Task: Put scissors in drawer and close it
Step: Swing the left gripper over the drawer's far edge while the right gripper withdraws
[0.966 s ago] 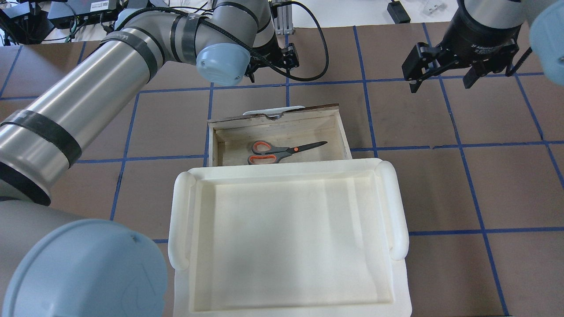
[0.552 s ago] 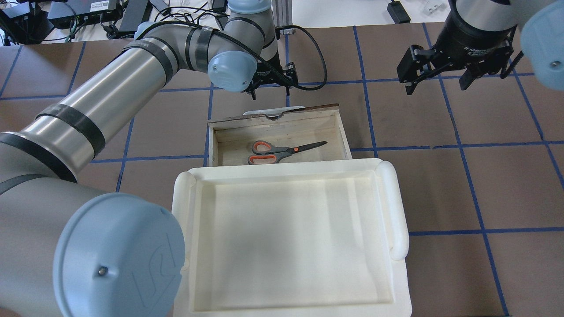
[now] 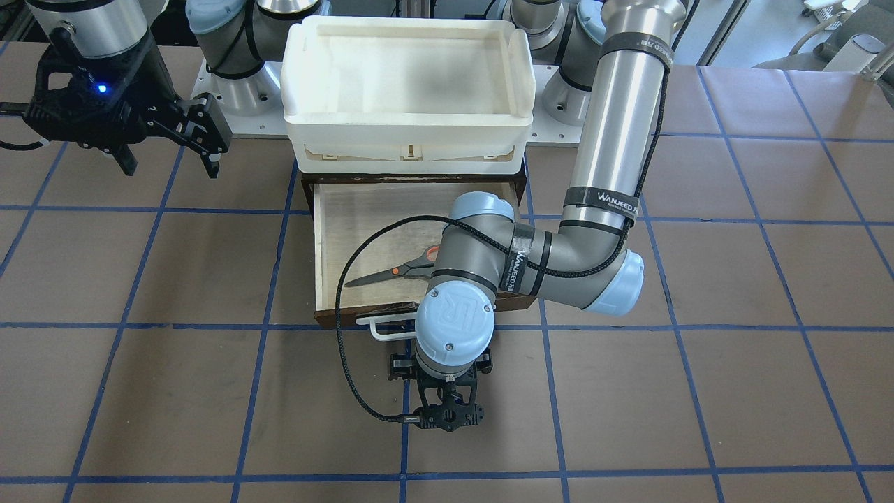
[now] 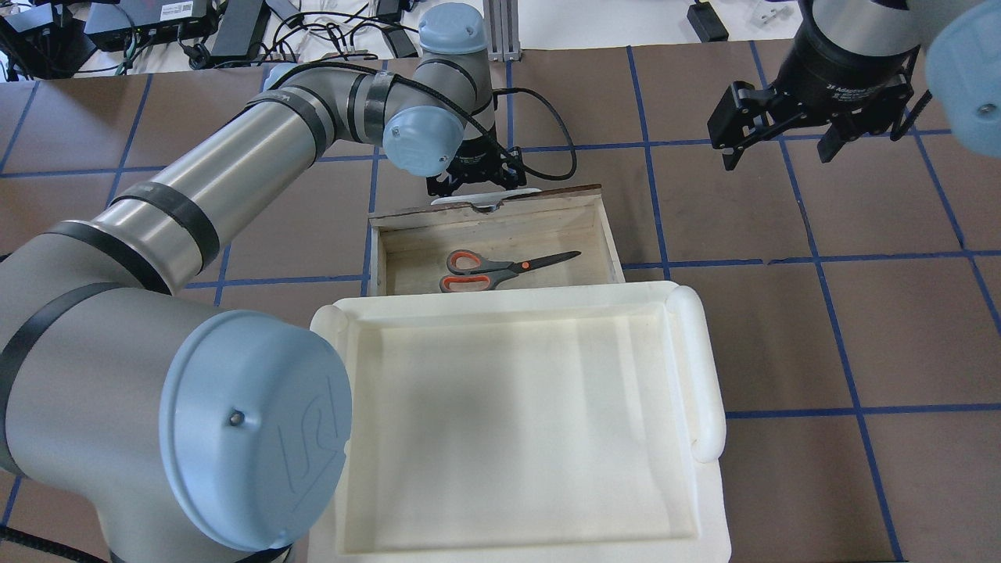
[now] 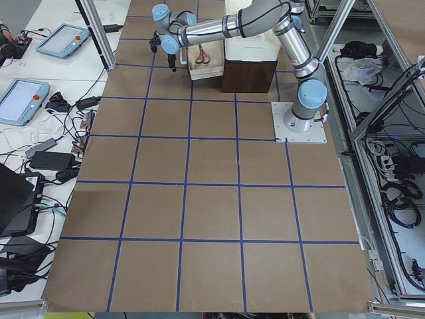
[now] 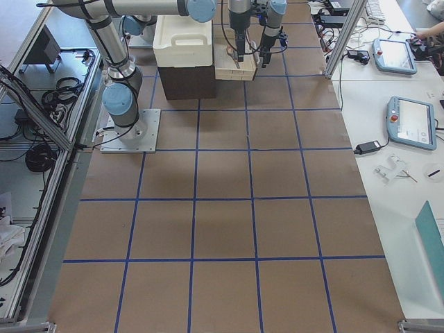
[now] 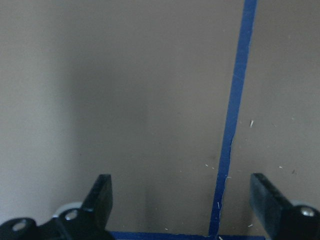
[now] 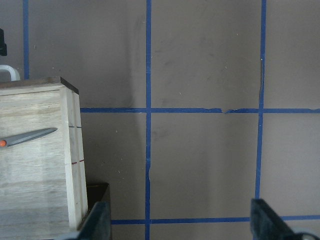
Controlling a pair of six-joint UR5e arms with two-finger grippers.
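Observation:
The scissors [image 4: 500, 268], with grey-and-orange handles and dark blades, lie inside the open wooden drawer [image 4: 610, 234]. They also show in the front view [image 3: 391, 271], partly hidden by my left arm. My left gripper [image 4: 475, 186] points down just beyond the drawer's white bar handle [image 4: 485, 197]. In the left wrist view it is open and empty [image 7: 182, 200] over bare table. My right gripper [image 4: 778, 152] is open and empty, hovering to the drawer's right. Its wrist view shows the drawer's corner [image 8: 70, 150] and a blade tip [image 8: 30, 136].
A large white foam tray [image 4: 704, 367] sits on top of the dark cabinet, above the drawer's rear part. The table is brown with blue tape lines [image 4: 813, 258]. Cables and devices lie along the far edge [image 4: 156, 23].
My left arm has swung in and brought its gripper down close behind the drawer's handle. The right gripper has shifted only slightly. Scissors and drawer have not moved.

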